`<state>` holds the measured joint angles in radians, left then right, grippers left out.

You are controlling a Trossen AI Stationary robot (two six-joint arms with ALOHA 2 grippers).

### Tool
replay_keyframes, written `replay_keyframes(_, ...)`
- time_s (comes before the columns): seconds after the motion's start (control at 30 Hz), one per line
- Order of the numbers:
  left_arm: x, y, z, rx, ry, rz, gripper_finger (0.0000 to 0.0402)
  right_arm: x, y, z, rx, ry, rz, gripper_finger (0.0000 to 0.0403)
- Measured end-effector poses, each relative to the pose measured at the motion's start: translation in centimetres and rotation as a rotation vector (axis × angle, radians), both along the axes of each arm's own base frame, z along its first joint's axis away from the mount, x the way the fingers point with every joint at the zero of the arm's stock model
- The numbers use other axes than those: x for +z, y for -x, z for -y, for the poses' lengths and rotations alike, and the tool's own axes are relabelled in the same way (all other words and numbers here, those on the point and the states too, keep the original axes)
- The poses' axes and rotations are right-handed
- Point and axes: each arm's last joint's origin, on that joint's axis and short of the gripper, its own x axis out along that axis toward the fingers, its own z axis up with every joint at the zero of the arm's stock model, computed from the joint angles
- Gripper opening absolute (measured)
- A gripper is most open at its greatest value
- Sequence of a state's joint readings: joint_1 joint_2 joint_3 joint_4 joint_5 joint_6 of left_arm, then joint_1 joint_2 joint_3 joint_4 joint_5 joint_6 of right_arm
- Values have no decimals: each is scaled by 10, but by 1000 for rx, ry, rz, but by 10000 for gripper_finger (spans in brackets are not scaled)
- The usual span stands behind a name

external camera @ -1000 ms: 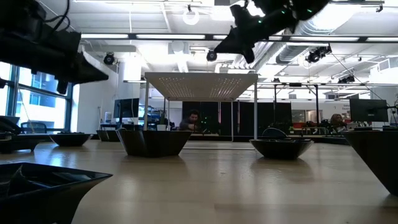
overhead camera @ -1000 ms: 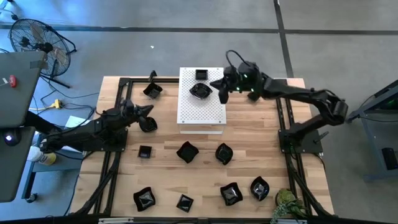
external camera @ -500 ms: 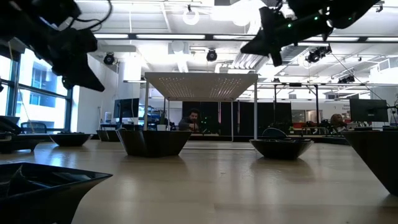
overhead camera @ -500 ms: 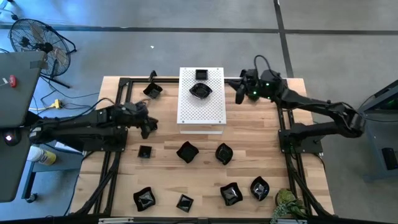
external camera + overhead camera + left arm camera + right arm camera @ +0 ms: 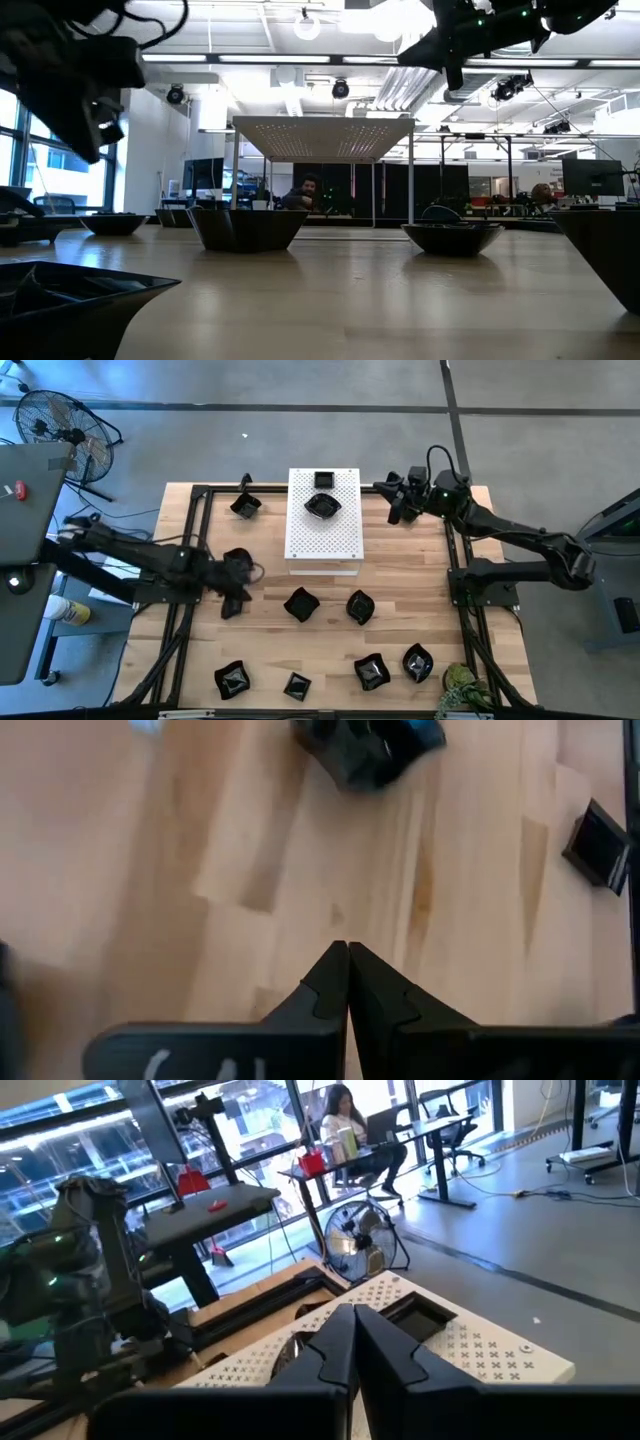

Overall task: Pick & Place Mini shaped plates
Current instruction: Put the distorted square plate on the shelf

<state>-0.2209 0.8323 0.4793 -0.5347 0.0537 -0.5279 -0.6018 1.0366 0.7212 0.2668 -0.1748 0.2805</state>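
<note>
Left of centre on the counter [image 5: 400, 590]: left tool [image 5: 232, 608] clenched, empty, over bare wood; right tool [image 5: 392, 510] clenched, farther off.

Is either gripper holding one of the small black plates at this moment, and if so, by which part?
Nothing is held. The left gripper is shut with nothing between its fingers, above bare wood. The right gripper is shut and empty too.

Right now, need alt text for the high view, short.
Overhead: two black plates sit on a white perforated board, about eight more lie scattered on the wooden table. The left gripper, shut, is over the table's left side; the right gripper, shut, is right of the board.
</note>
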Motion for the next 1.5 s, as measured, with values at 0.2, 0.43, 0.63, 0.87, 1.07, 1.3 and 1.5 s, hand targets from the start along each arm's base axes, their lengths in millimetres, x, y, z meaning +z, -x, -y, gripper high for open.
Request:
replay_keyframes(0.2, -5, 5, 29, 52, 72, -56, 13, 0, 0, 0, 14, -2, -1, 6)
replay_keyframes(0.43, -5, 8, 50, 161, 178, -198, 49, 0, -1, -1, 46, -2, -1, 2)
replay_keyframes(0.63, 14, -2, 66, 140, 179, -288, 58, 0, -1, -3, 121, 21, -9, 7)
replay_keyframes(0.87, 25, -8, 95, 41, 169, -303, 58, 0, -4, -7, 101, 88, -36, 3)
replay_keyframes(1.07, 6, -12, 112, 37, 158, -398, 58, 0, -9, -14, 67, 88, -30, 18)
replay_keyframes(1.3, -10, -20, 142, 30, 234, -381, 58, 0, -12, -20, 95, 55, -17, 25)
replay_keyframes(1.5, -26, -19, 146, 121, 221, -476, 65, 0, -13, -21, 96, 53, -15, 21)
